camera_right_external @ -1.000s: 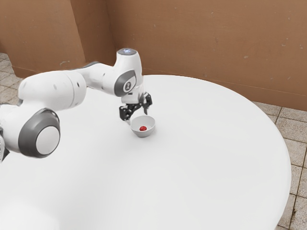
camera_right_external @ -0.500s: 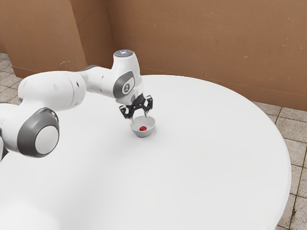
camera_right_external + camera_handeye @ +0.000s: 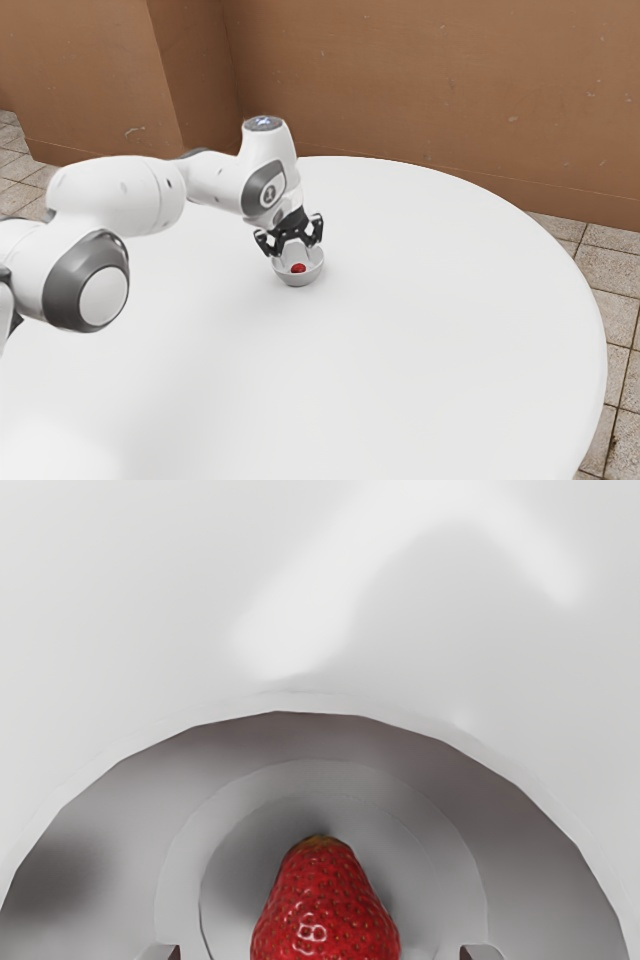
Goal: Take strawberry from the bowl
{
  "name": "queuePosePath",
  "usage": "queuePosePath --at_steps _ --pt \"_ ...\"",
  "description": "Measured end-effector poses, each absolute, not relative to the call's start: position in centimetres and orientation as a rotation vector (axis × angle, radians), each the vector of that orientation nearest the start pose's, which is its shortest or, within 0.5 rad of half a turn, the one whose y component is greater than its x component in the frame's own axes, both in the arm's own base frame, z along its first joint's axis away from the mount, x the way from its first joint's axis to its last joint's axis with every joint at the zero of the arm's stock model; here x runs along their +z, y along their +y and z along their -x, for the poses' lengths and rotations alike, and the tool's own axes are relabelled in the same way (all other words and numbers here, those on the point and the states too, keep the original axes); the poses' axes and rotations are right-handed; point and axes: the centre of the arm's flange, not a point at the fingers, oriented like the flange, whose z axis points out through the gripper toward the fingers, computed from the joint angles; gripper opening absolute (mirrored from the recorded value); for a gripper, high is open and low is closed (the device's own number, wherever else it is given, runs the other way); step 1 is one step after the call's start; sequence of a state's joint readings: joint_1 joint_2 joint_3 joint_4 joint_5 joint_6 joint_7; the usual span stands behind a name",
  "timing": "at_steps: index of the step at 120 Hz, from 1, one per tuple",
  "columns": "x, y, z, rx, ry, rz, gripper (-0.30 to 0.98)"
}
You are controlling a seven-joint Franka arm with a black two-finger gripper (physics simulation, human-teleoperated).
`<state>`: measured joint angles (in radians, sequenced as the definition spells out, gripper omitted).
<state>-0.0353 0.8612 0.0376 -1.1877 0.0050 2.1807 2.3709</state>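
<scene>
In the exterior view, the open gripper (image 3: 296, 256) reaches down over the smooth pale bowl (image 3: 298, 281), fingers seemingly either side of the strawberry (image 3: 298, 268) inside, well in from the round table's (image 3: 450, 330) right-hand edge. The wrist view adds seeded, glossy skin, a brownish tip and the bowl's faceted rim.

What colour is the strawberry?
The strawberry is red, brownish at its narrow end; best seen in the wrist view.

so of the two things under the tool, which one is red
The strawberry: it lies inside the bowl, which is pale and holds it.
</scene>
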Motion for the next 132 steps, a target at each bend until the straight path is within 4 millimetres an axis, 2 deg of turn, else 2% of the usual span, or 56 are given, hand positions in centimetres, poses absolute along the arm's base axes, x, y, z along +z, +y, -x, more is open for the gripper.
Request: queuePosePath --at_steps 43,61,132 --pt "25.9 -0.6 -77.4 -0.035 2.818 1.067 0.33" --pt "25.8 -0.6 -77.5 -0.041 2.820 1.056 0.33" --pt "25.7 -0.6 -77.4 -0.045 2.824 1.036 0.11"
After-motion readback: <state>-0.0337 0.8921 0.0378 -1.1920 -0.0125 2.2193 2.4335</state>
